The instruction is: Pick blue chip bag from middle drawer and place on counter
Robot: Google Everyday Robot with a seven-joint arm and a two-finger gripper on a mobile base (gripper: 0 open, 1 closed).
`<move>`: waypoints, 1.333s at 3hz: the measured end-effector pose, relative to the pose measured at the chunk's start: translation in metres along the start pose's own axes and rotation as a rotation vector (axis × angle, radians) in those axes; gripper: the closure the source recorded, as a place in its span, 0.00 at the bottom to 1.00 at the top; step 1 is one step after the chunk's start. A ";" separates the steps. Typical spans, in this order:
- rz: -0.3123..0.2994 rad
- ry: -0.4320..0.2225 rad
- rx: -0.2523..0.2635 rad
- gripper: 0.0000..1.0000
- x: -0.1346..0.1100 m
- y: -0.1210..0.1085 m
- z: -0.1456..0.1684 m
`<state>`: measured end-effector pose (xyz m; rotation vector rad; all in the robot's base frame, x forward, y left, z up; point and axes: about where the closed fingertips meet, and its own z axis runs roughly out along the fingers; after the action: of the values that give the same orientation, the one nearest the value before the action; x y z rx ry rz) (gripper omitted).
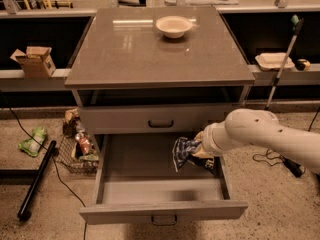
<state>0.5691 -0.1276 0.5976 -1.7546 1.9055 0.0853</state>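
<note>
end effector (196, 151), chip bag (181, 152) in middle drawer (162, 212)

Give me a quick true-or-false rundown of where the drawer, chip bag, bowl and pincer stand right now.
1. The middle drawer is pulled open. True.
2. The blue chip bag lies on the counter. False: it is in the right part of the drawer, against the pincer.
3. A pale bowl sits on the counter. True.
4. The pincer hovers above the bowl. False: it is down in the open drawer.
5. The green packet is in the drawer. False: it lies on the floor, left of the cabinet.
</note>
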 end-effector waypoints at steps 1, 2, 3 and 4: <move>-0.061 0.008 0.118 1.00 -0.019 -0.015 -0.059; -0.117 0.009 0.190 1.00 -0.036 -0.027 -0.103; -0.122 0.011 0.191 1.00 -0.038 -0.028 -0.104; -0.187 0.039 0.203 1.00 -0.058 -0.041 -0.126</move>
<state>0.5651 -0.1316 0.7419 -1.7959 1.7008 -0.2050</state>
